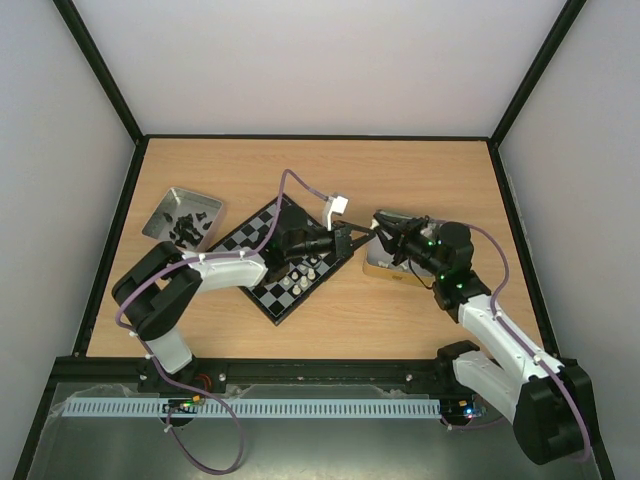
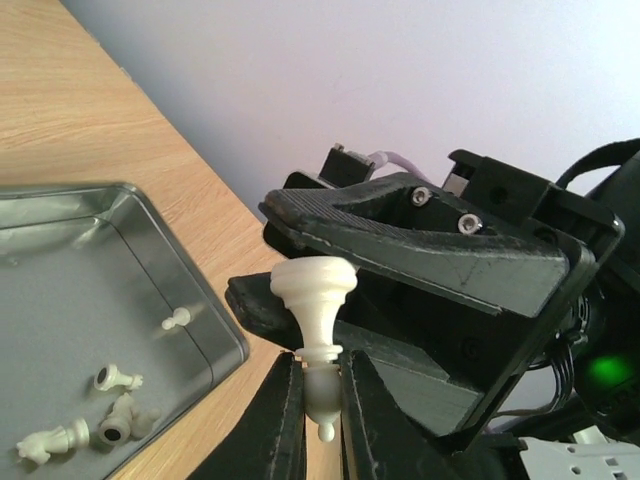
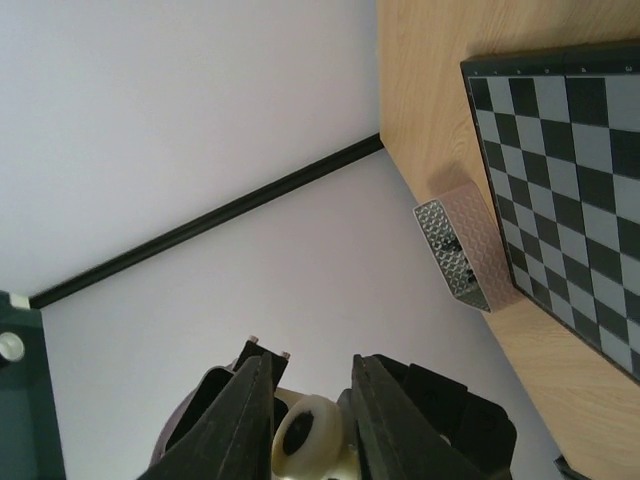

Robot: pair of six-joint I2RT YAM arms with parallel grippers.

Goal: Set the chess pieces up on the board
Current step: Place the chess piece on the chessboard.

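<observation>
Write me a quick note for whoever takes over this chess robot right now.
Left fingers and right fingers both pinch one white piece, in the air beside the right tray: likely a handover.
Done: a few white pieces stand on the board.
To do: place this piece; more white pieces lie in the right tray, dark pieces in the left tray.

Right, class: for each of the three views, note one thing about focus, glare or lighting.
Top view: soft, even light, only faint shadows on the table. Left wrist: the cream chess piece is sharp; the green light blooms into a blur. Right wrist: the board is crisp, the jaws near the lens softer.
</observation>
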